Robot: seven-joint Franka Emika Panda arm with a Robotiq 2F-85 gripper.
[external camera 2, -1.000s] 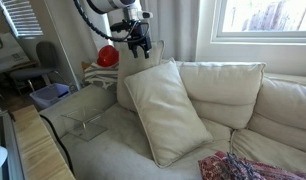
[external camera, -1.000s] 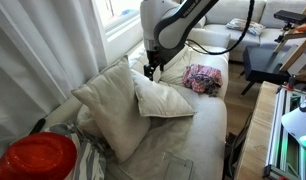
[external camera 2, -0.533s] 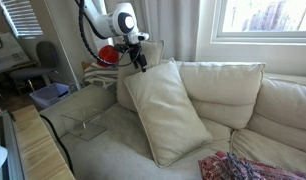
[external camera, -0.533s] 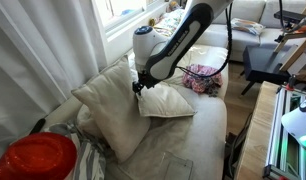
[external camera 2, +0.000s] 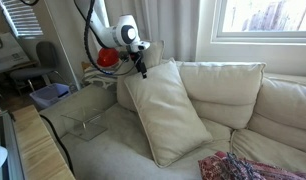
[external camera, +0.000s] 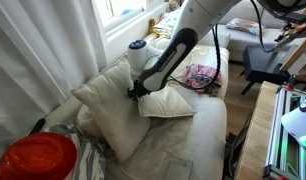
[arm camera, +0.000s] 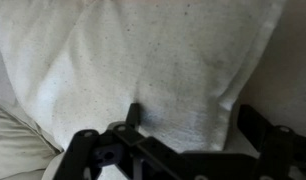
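A cream pillow (external camera 2: pixel 171 112) (external camera: pixel 165 101) leans on the beige couch; it also shows in an exterior view and fills the wrist view (arm camera: pixel 143 60). My gripper (external camera 2: pixel 143 70) has come down at its upper corner, next to a larger cream cushion (external camera: pixel 105 112). In the wrist view my gripper (arm camera: pixel 193 122) is open, with one dark finger (arm camera: pixel 134 116) pressed into the fabric and the other finger (arm camera: pixel 259 121) just past the pillow's corner. The corner lies between the jaws, which are not closed on it.
A pink patterned cloth (external camera: pixel 201 78) lies further along the couch seat (external camera 2: pixel 103 150). A red round object (external camera: pixel 35 158) sits by the armrest. A clear plastic box (external camera 2: pixel 88 125) rests on the seat. A curtain (external camera: pixel 43 50) and a window are behind.
The arm has lowered from above the couch back down to the pillow's upper corner. The pillows have not visibly moved.
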